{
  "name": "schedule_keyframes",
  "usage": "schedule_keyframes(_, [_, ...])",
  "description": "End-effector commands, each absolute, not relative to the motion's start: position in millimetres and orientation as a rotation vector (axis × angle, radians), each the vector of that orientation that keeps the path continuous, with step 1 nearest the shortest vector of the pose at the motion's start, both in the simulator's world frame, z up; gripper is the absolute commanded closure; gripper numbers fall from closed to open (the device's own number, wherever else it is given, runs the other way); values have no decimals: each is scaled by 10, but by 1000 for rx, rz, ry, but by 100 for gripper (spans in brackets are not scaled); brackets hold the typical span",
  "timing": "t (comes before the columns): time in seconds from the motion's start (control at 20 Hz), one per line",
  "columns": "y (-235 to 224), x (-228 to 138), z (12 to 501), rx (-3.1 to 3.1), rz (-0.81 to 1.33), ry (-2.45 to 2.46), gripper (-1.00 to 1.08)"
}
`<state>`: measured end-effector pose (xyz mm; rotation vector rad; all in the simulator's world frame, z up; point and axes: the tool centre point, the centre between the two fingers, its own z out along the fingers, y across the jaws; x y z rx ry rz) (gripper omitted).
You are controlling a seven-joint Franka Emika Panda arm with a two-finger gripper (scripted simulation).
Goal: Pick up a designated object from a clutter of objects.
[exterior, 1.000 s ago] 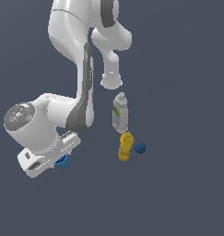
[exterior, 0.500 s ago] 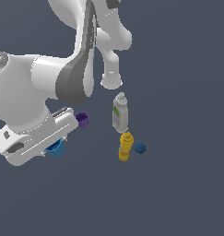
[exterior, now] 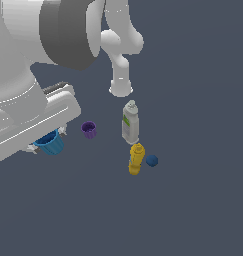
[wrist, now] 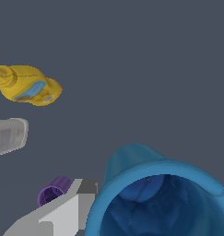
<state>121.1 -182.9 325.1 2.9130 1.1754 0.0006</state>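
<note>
Bright blue cup, round and hollow, tucked under the big white arm. Nearby, well apart: small purple cup, white bottle with green label standing up, yellow bottle, dark-blue lump beside it.

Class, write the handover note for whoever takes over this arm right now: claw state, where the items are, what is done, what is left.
Claw: around the light-blue cup; the wrist view shows the cup's rim close against a claw finger, but the closure itself is hidden.
Other items: purple cup beside it; white bottle, yellow bottle and dark-blue lump toward the exterior view's right.
Done: cup is gripped and lifted clear.
Left: keep hold of the cup.
</note>
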Motion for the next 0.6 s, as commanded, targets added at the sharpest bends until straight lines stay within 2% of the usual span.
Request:
schedule_keyframes(0.0, [-1811,1208,3421,2913,0,1175,108])
schedule_keyframes(0.55, [-1788,1227,3675,2913,0,1175,108])
